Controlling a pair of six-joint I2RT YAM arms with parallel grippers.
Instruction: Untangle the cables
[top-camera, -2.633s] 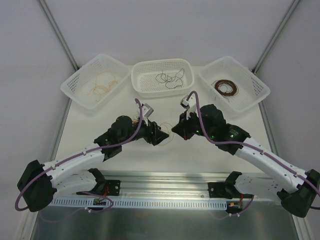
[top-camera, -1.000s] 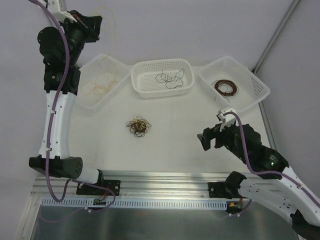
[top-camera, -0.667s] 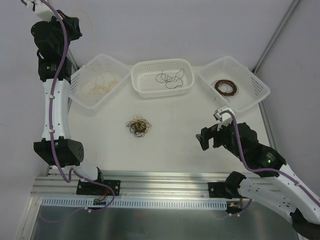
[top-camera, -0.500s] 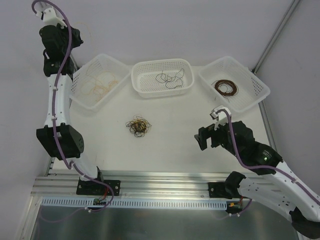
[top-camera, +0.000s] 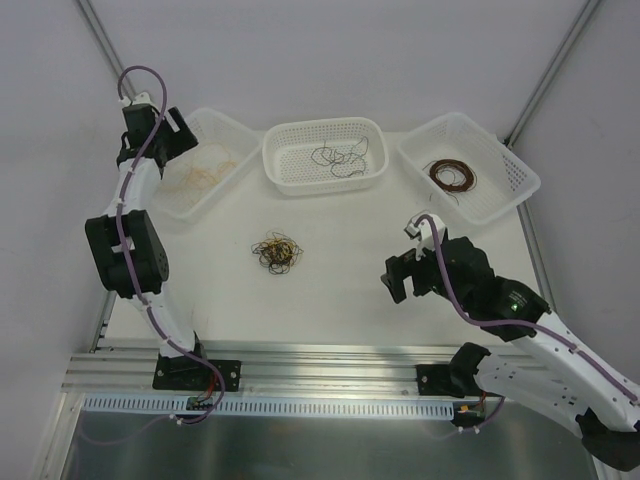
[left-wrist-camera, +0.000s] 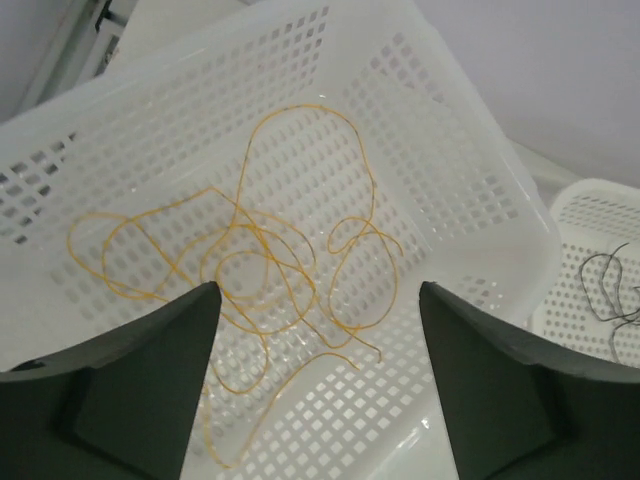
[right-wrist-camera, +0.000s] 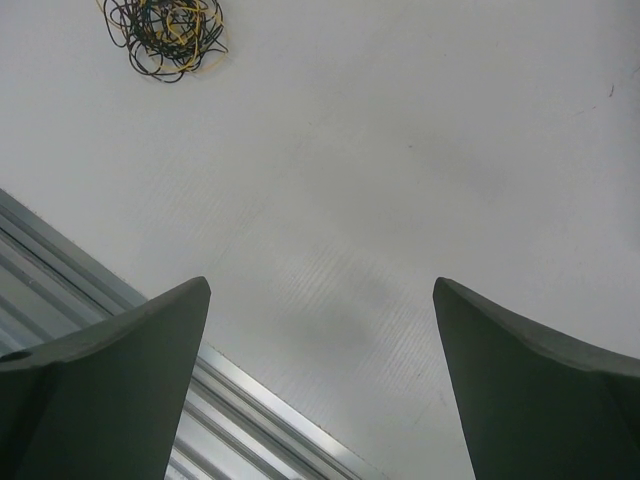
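A small tangle of yellow, black and brown cables (top-camera: 277, 252) lies on the white table; the right wrist view has it at the top left (right-wrist-camera: 165, 28). Loose yellow-tan wires (left-wrist-camera: 250, 270) lie curled in the left white basket (top-camera: 240, 135). My left gripper (top-camera: 172, 135) hangs low over that basket's back left corner. Its fingers stand open (left-wrist-camera: 320, 290) with nothing between them. Over the table's right half, my right gripper (top-camera: 398, 280) is open and empty (right-wrist-camera: 321, 282), well apart from the tangle.
The middle basket (top-camera: 325, 125) holds black wires (top-camera: 340, 157). Dark brown wires (top-camera: 452, 176) lie coiled in the right basket (top-camera: 505, 150). An aluminium rail (top-camera: 320, 365) runs along the near table edge, just below the right gripper in the right wrist view (right-wrist-camera: 120, 300).
The left arm came down from high above the left basket to low over it and its jaws opened. The yellow wire it carried now lies in the basket. The right gripper drifted slightly left.
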